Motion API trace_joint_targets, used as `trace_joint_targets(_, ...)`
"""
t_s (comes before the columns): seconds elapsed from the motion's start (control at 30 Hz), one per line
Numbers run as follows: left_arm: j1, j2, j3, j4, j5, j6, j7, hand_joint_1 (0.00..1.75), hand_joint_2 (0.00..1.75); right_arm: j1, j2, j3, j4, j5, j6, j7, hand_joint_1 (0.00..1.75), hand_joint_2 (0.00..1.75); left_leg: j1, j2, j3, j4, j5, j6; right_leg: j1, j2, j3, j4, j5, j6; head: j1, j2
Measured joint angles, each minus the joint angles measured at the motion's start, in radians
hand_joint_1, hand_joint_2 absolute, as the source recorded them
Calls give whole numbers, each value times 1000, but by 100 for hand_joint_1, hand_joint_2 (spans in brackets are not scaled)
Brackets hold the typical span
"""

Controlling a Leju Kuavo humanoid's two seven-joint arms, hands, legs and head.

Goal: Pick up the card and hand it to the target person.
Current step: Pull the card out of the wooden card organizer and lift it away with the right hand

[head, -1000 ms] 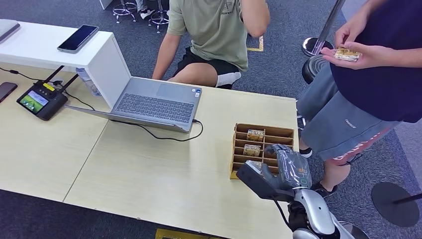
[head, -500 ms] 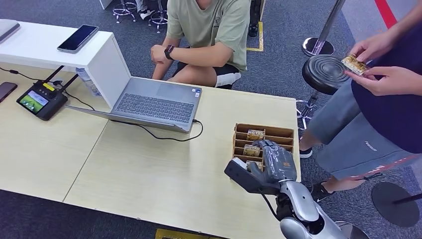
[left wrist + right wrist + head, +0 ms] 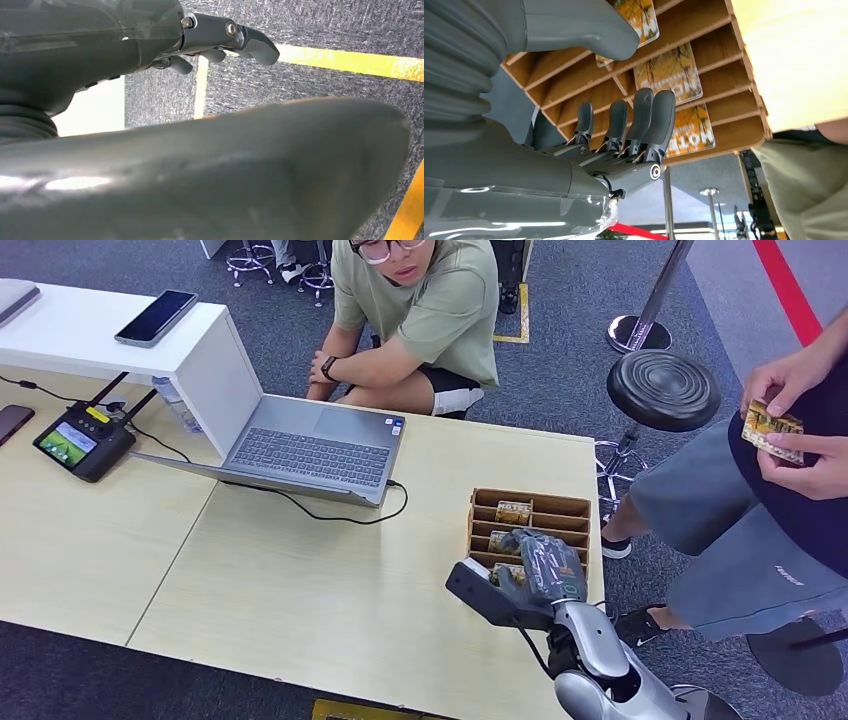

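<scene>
At the far left we note a small screen device [image 3: 84,443] on the table and a phone [image 3: 157,316] on a white shelf [image 3: 150,360], parked clear of the working end of the table [image 3: 300,580]; next comes an open laptop [image 3: 310,445], turned toward the seated person [image 3: 420,320], presumably so that person can watch it. Further right stands the wooden card rack [image 3: 527,530], set near the table's right edge where we judge the right arm reaches it easily. Its slots hold cards upright with their printed faces showing, which leaves a top edge free to pinch. The right hand [image 3: 540,565] hovers over the near slots, fingers [image 3: 644,125] bent toward the thumb and close together, thumb apart, holding nothing; the nearest card [image 3: 667,72] lies just beyond the fingertips, and we cannot tell whether they touch it. At the far right a standing person [image 3: 790,450] holds a stack of cards [image 3: 770,428], likely the recipient. The left hand [image 3: 215,42] hangs by the floor, fingers loosely curled, seemingly empty.
</scene>
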Motion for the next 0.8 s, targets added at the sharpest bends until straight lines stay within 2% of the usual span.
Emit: trace_joint_targets(0.8,1,0,0,0,6,3,0,0,0,3,-13,-15,-32,27,1,8,161,175,0,0,0,0,0,0,0,0,0,0,0,0,0,0)
